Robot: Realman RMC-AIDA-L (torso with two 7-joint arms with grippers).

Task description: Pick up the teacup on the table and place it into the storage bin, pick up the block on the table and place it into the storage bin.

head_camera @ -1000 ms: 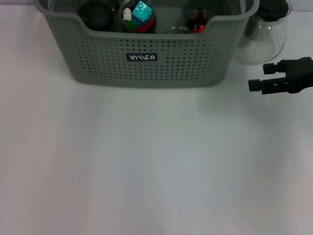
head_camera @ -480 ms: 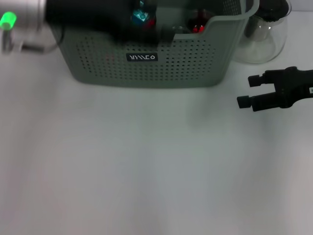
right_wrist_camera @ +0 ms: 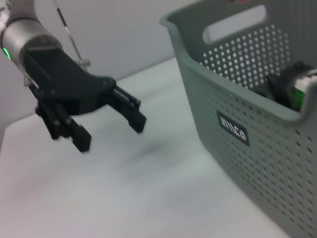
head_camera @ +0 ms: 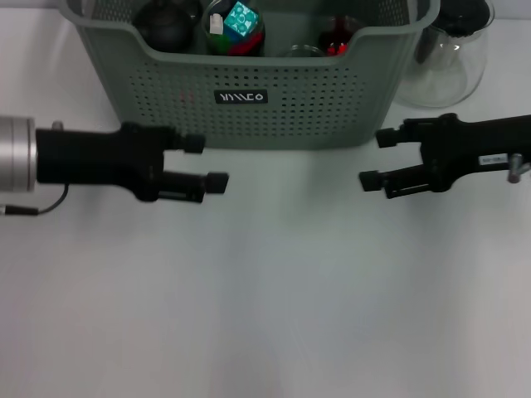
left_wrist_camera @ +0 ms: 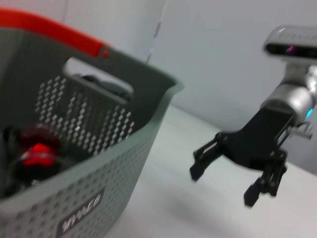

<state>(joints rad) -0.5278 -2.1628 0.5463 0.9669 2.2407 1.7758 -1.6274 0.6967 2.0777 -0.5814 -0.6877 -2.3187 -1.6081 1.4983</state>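
Two hands of mine hang above the pale white desk (head_camera: 265, 315), facing each other across the bare stretch in front of the bin. My left hand (head_camera: 211, 162), black, on a black wrist with a silver cuff behind it, points toward the middle; its two fingers stand wide apart with nothing between them. My right hand (head_camera: 376, 158), also black, points back at it from the other side, fingers spread wide too and holding nothing. Both hands sit just in front of the bin's near wall, well apart from one another. From my left wrist I see the right hand (left_wrist_camera: 225, 181) open over the desk beside the bin's corner; from my right wrist I see the left hand (right_wrist_camera: 111, 130) open in the same way.

Just beyond the hands stands the large grey-green rectangular plastic storage bin (head_camera: 249, 112) with perforated sides, cut-out handles and a small black label with white lettering (head_camera: 241, 97) on its near wall. Inside it, toward my left, lies a dark round thing (head_camera: 166, 23); next to that is a teal block with white marks (head_camera: 241, 18) resting in a dark round cup-like vessel (head_camera: 249, 40). Farther along sits something red and dark (head_camera: 336, 40) that I cannot make out. The left wrist view shows that red thing (left_wrist_camera: 37, 151) low inside the bin wall (left_wrist_camera: 99, 163).

Beside the bin on my right, touching or nearly touching its corner, stands a clear glass carafe with a dark top (head_camera: 448, 58).
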